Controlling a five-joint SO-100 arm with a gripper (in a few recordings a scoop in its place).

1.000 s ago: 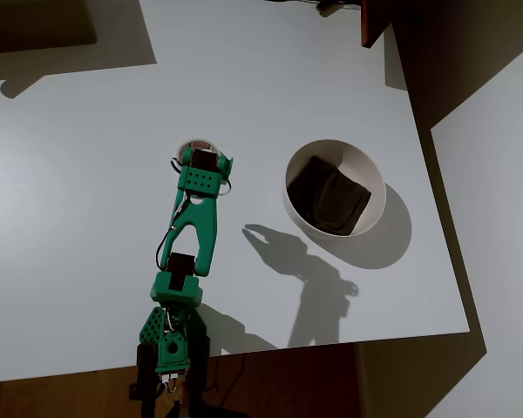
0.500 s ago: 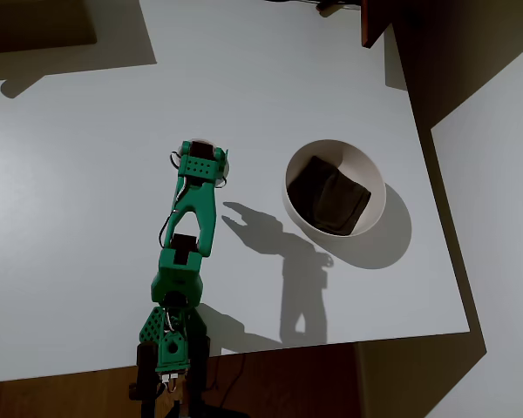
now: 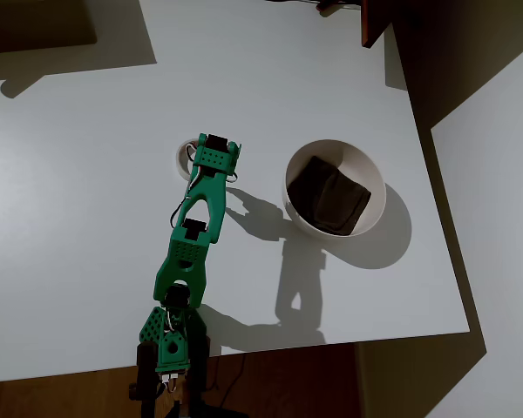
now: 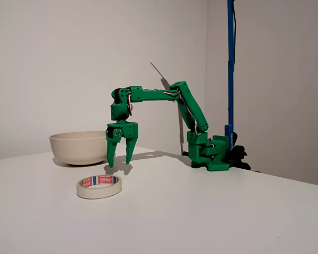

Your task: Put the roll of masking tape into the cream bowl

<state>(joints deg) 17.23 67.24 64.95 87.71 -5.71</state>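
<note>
Your green arm (image 4: 164, 100) reaches out from its base at the near edge of the white table (image 3: 87, 261) in the overhead view, bent at the elbow with the wrist turned down. The gripper (image 4: 120, 159) points straight at the table, its two fingers spread apart with nothing between them; the fingertips (image 4: 110, 162) sit just above or at the surface, and you cannot tell from the fixed view whether they touch it.

The roll of masking tape (image 4: 99, 186) lies flat on the table, hollow centre up, with red and blue print on its inner core. In the overhead view the roll of masking tape (image 3: 185, 155) peeks out just left of the wrist, partly hidden under it, so your gripper stands beside the roll and not around it.

The cream bowl (image 3: 373, 178) stands upright toward the right side of the table in the overhead view, well apart from the tape. A dark brown folded cloth (image 3: 331, 198) lies inside it. In the fixed view the cream bowl (image 4: 77, 147) sits behind the gripper.
</note>
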